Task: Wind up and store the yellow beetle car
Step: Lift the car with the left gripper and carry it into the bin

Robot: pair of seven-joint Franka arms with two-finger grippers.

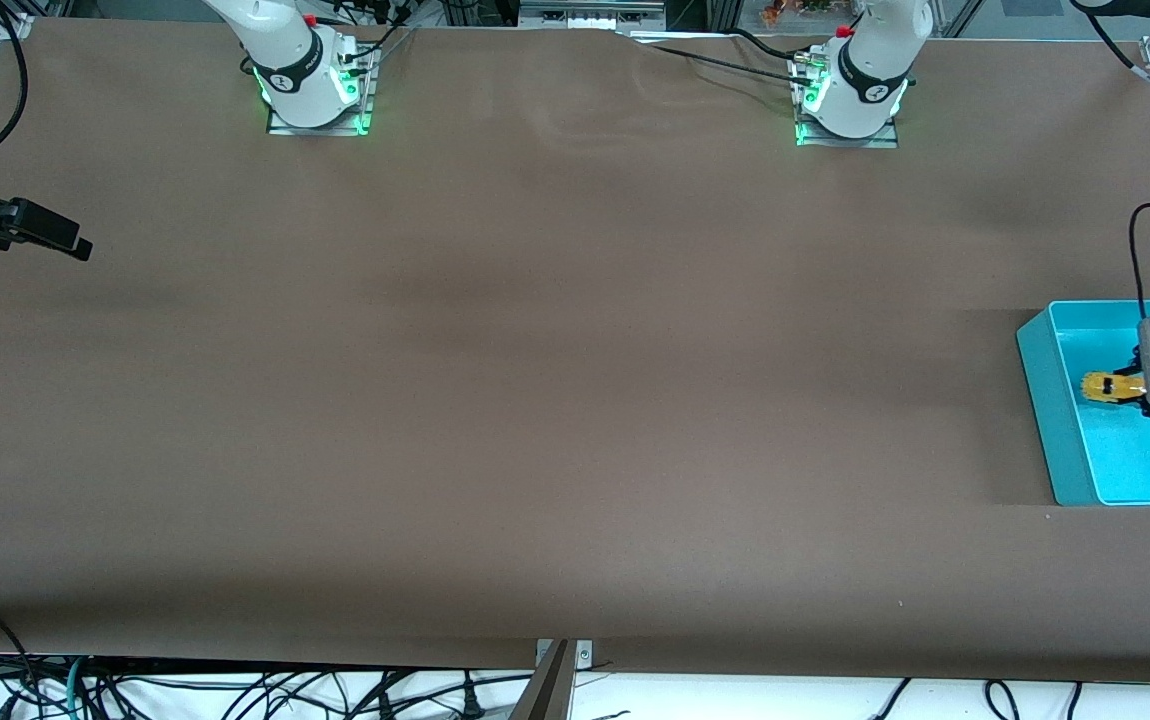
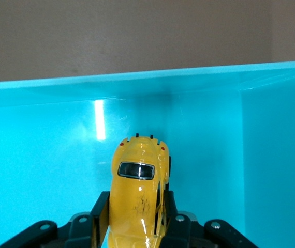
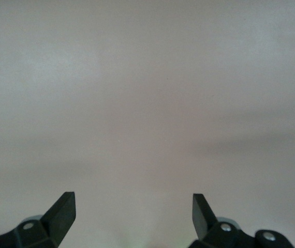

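Risk: the small glossy yellow beetle toy car (image 2: 137,199) is pinched by its flanks only; releasing from height could bounce or roll it against the wall of the teal rectangular plastic bin (image 1: 1043,400). Left end effector (image 1: 1138,387) is clamped on the car, over the bin's interior, at the left arm's end of the brown desk (image 1: 535,400). Right end effector (image 3: 133,207) waits spread open, empty, over bare desk.
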